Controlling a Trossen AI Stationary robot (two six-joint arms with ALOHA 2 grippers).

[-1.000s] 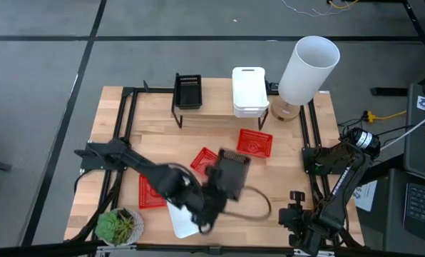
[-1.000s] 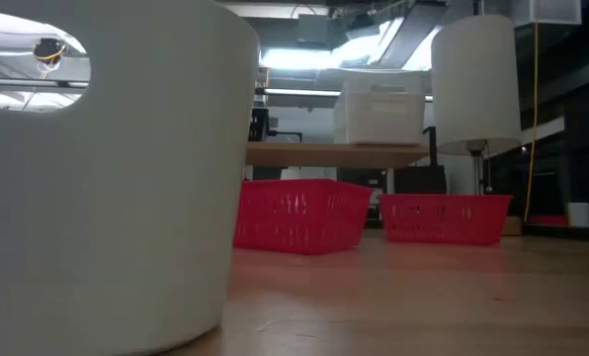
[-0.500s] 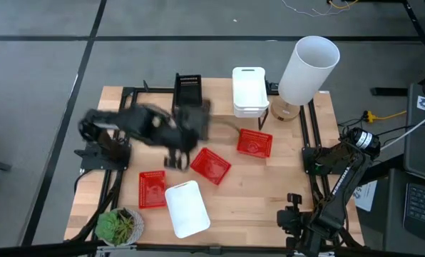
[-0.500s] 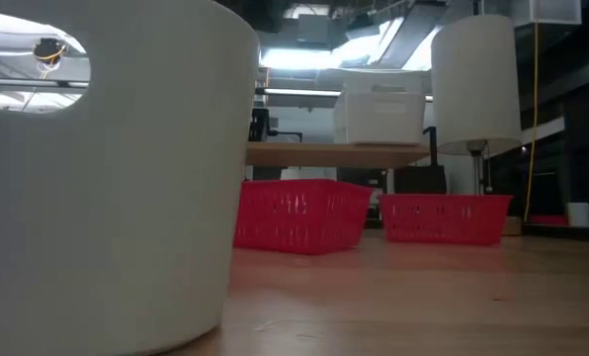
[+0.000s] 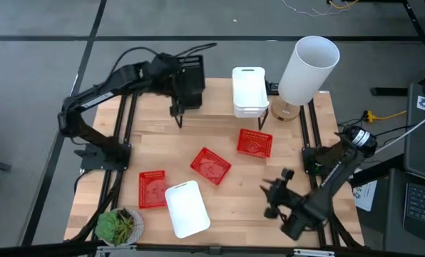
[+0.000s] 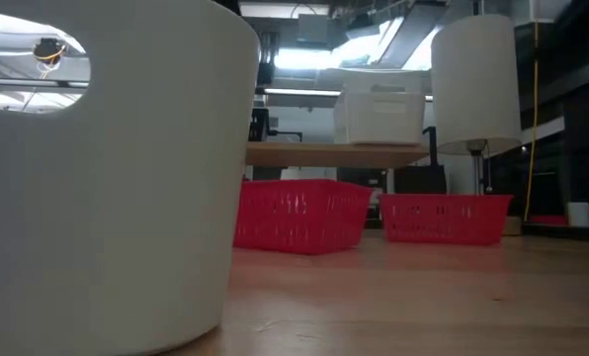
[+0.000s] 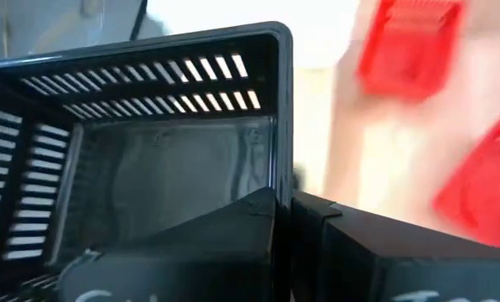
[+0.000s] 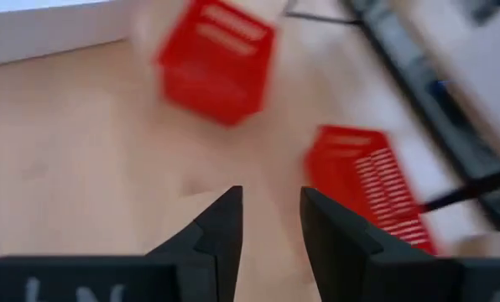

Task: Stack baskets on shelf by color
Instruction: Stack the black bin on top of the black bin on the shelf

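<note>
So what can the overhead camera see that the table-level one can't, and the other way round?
Only the high view shows both arms: the left gripper shut on a black basket at the shelf, the right gripper open over the table, and the potted plant. Only the low view shows the room's ceiling lights. Both show red baskets, the stacked white baskets and the tall white cylinder.

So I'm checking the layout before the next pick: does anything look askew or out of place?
Yes. The middle red basket sits turned diagonally on the table, unlike its squarer neighbours, and the white basket near the plant lies tilted too. Nothing looks spilled or damaged.
</note>
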